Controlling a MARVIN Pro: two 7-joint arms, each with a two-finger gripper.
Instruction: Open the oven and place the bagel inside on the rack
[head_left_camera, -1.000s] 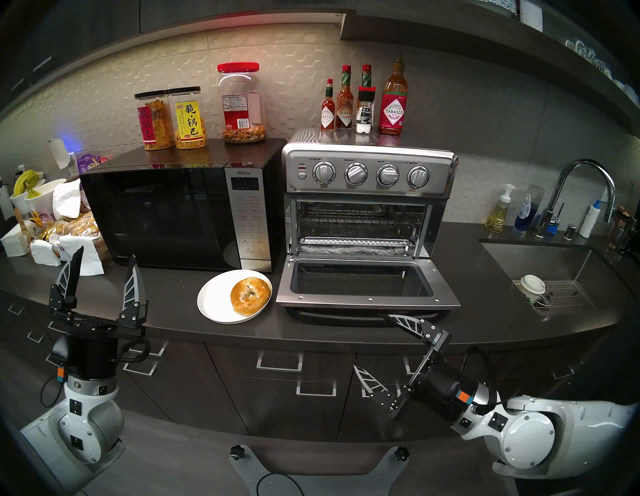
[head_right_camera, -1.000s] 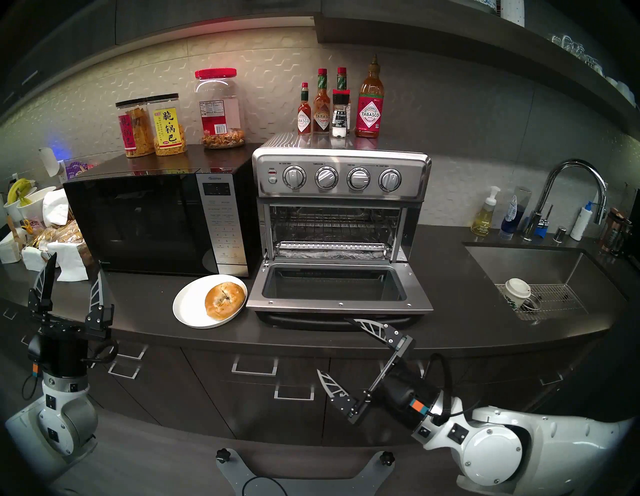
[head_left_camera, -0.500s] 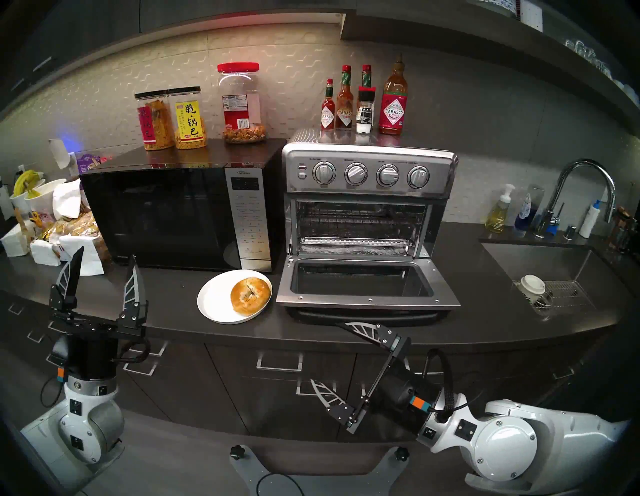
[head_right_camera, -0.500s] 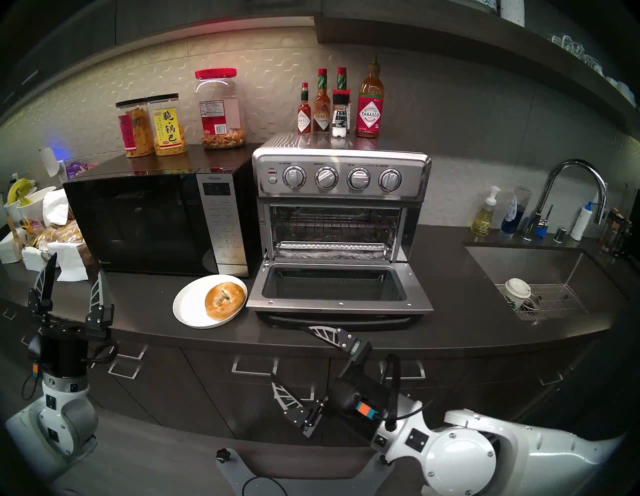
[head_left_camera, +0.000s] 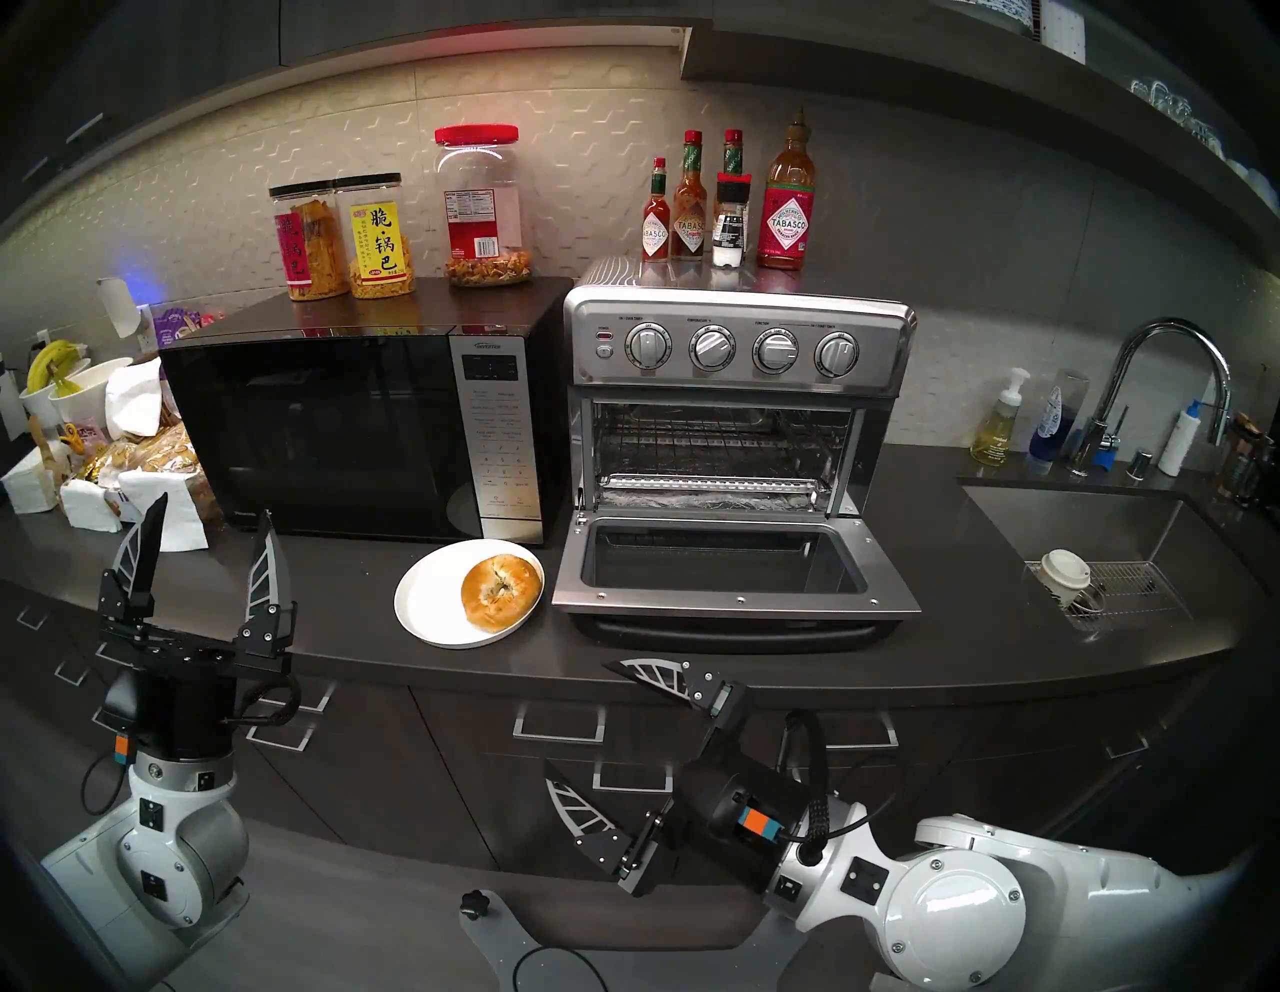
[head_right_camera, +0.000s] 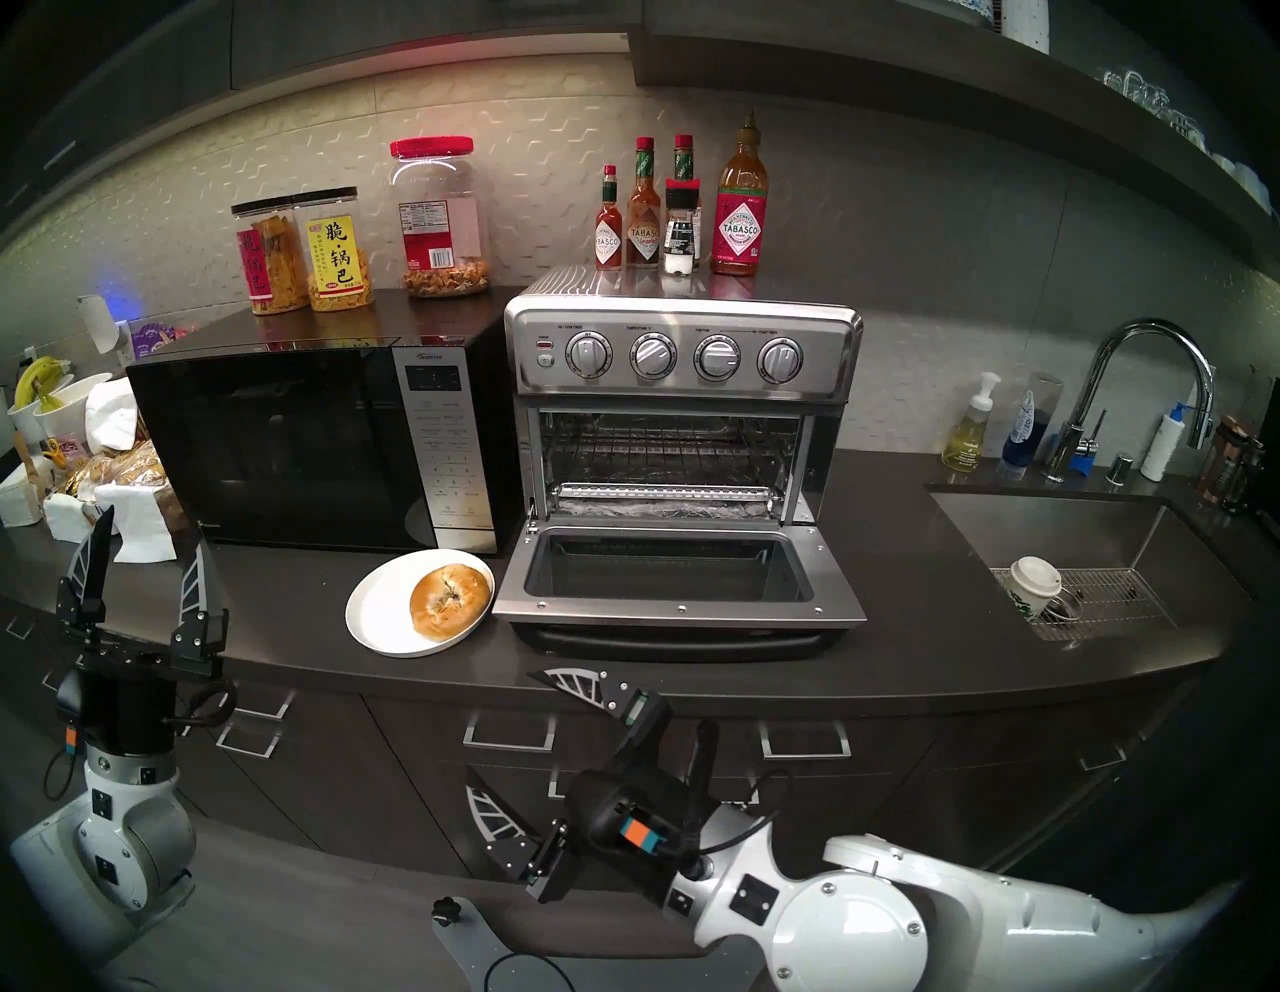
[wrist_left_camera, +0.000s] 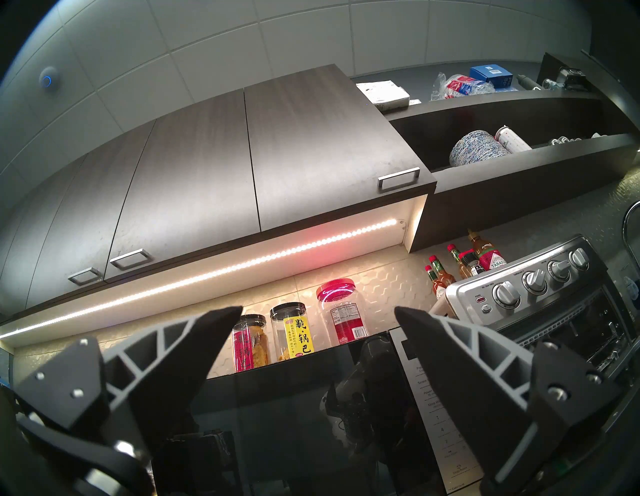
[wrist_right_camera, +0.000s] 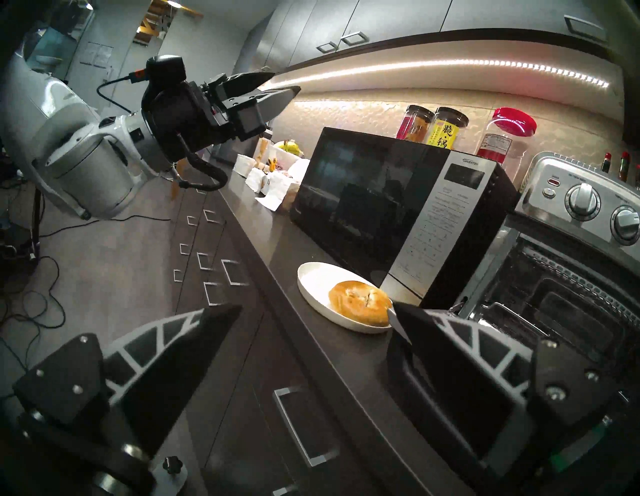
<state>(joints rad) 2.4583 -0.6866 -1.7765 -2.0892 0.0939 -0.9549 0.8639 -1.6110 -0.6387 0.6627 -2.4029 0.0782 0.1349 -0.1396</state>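
Observation:
The steel oven stands with its glass door folded down flat on the counter. The wire rack shows inside the cavity with nothing on it. Left of the door, the bagel lies on a white plate. My right gripper is open and holds nothing. It hangs in front of the counter edge, below the plate and the door's left corner. In the right wrist view the bagel lies just beyond one fingertip. My left gripper points upward, open and empty, over the counter's left part.
A black microwave topped with snack jars stands left of the oven. Sauce bottles sit on the oven's top. Bread bags and napkins crowd the far left. The sink at right holds a paper cup.
My right arm has swung left, from under the oven door's front to below the plate, its gripper still open. The left arm, bagel and oven door have not moved.

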